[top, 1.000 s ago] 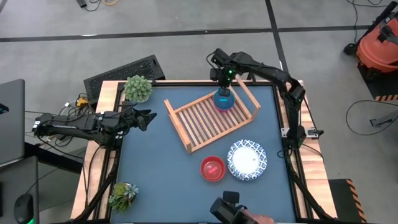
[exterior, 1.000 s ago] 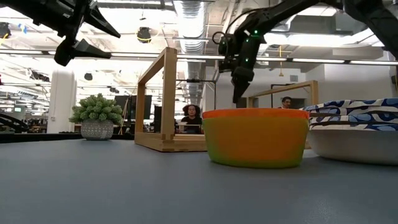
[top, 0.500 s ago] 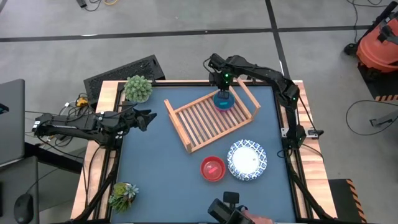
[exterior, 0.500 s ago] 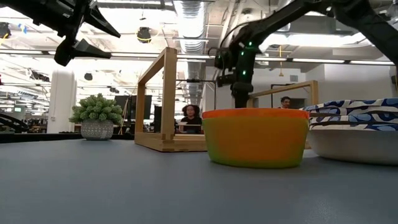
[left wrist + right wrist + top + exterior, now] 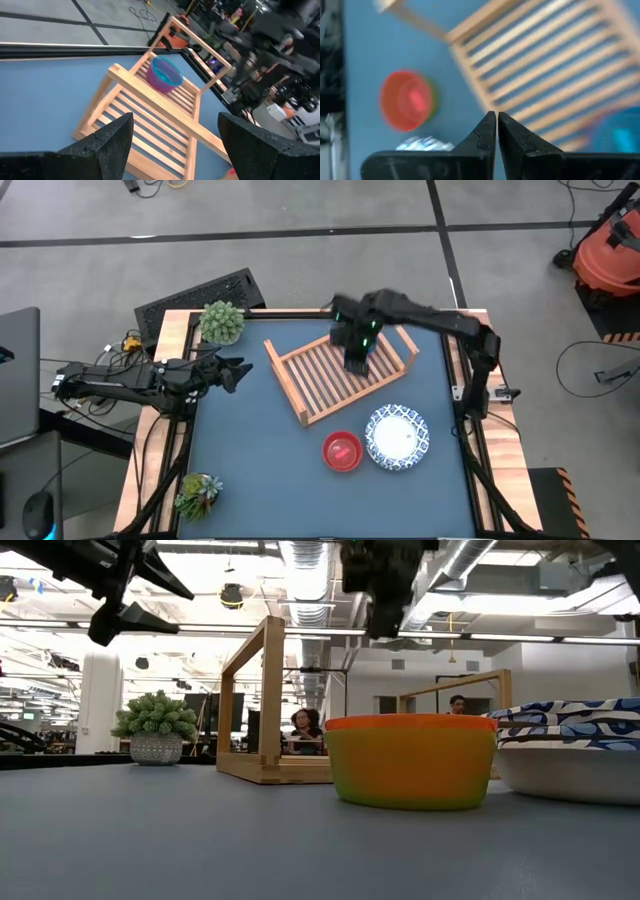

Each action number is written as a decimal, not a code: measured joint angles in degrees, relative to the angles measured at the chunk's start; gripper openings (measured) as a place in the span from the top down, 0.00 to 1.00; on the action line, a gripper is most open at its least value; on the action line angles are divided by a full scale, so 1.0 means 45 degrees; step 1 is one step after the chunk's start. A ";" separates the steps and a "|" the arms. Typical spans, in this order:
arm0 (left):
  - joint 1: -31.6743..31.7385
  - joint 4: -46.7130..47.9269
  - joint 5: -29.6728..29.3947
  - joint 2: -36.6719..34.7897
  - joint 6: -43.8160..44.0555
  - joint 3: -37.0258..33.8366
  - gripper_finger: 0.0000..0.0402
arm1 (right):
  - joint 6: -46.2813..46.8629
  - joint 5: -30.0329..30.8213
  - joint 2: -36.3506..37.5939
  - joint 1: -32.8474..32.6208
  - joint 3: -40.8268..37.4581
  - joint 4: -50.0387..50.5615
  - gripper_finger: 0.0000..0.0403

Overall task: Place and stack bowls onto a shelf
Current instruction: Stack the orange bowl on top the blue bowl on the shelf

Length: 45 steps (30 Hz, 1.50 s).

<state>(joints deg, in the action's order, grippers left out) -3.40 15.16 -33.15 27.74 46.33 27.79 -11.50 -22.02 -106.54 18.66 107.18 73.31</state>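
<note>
Right gripper [image 5: 497, 131]: fingers pressed together, holding nothing, up above the shelf [image 5: 340, 375] and free of any bowl.
Blue bowl [image 5: 165, 75]: sits on the slats at the shelf's far end, just beside the raised rail, probably tucked there to leave open slats for the others. From above the right arm hides it.
Shelf: lies at an angle mid-worktop, within both arms' reach.
Red bowl [image 5: 342, 451]: on the worktop [image 5: 250, 450] in front of the shelf, touching or just beside the white bowls [image 5: 397, 436]; my guess is it's the next pick.
White bowls: look already nested, blue-patterned rims one above the other [image 5: 570, 730], not on the shelf yet.
Left gripper [image 5: 228, 370]: fingers spread, empty, waiting over the worktop's left edge, out of the right arm's way.
Plants [image 5: 222, 322]: at the left corners, clear of the work.
</note>
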 joint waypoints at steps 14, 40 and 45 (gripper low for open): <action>0.0000 0.0313 0.2045 -0.0003 -0.0233 0.0000 0.32 | 0.3906 0.4250 -0.0505 -0.5969 -0.1703 -0.2471 0.69; 0.0000 0.0879 0.2200 0.0000 -0.0554 0.0000 0.32 | 0.5266 0.4182 -0.0578 -0.6014 -0.5650 -0.6646 0.61; 0.0000 0.0879 0.2196 0.0002 -0.0544 0.0000 0.32 | 0.5584 0.4182 -0.0578 -0.6133 -0.6301 -0.7520 0.62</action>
<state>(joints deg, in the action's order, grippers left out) -3.40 19.11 -23.27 27.75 43.88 27.79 13.63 -3.20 -109.14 -8.94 78.83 39.46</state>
